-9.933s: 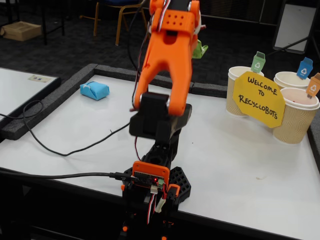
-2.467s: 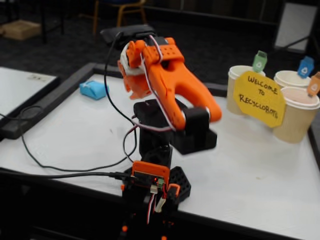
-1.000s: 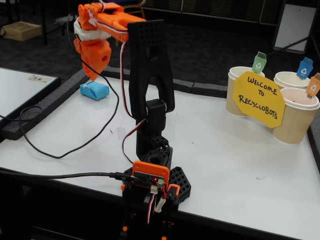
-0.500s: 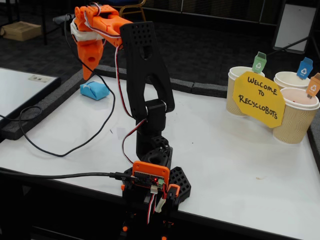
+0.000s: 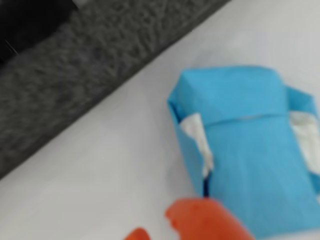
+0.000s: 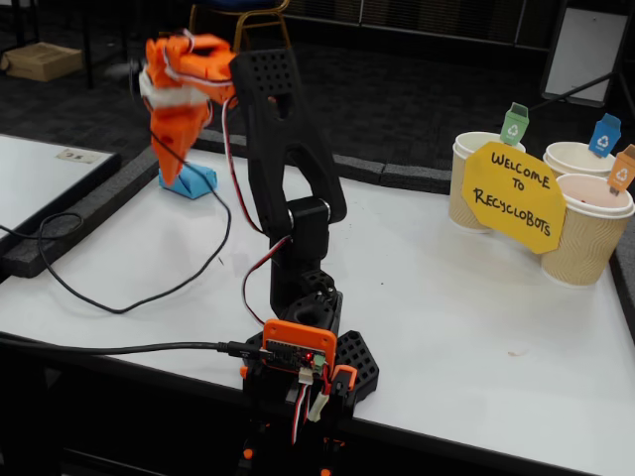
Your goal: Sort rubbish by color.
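The white desk (image 6: 476, 297) carries the black and orange arm (image 6: 283, 169), which reaches toward the far left corner. There the orange claw (image 6: 171, 177) points down just above the light blue paper bundle (image 5: 250, 150), which lies on the desk beside the grey foam border (image 5: 90, 60). I cannot tell how wide the claw stands; in the wrist view only orange tips (image 5: 210, 220) show at the bundle's near edge.

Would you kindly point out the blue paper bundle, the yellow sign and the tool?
blue paper bundle (image 5: 250, 150), wrist view, its top face.
yellow sign (image 6: 513, 195), fixed view, its lettered face.
tool (image 6: 171, 171), fixed view, its tip.
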Available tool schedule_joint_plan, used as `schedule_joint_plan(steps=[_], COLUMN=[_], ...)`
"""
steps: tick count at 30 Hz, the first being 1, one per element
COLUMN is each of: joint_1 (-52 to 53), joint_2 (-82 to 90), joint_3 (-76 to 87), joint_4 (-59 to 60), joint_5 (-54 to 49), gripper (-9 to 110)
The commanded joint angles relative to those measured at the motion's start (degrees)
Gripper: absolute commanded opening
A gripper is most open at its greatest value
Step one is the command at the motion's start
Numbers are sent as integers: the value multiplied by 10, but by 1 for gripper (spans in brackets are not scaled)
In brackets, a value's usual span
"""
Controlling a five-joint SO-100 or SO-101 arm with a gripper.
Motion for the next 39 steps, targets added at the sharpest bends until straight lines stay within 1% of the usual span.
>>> schedule_joint_plan(steps=[1,8,11,15,18,26,35,39], joint_1=[2,2,4,11,25,69,81,79], joint_2=[14,12,13,15,15,12,11,11], joint_3=[-95,-105,-115,-151,-174,-132,-111,-98], joint_4=[-34,-47,-35,-12,0,-22,-21,-11], joint_5=[9,4,-20,-65,-66,-59,48,69], gripper=[8,19,22,22,22,21,18,17])
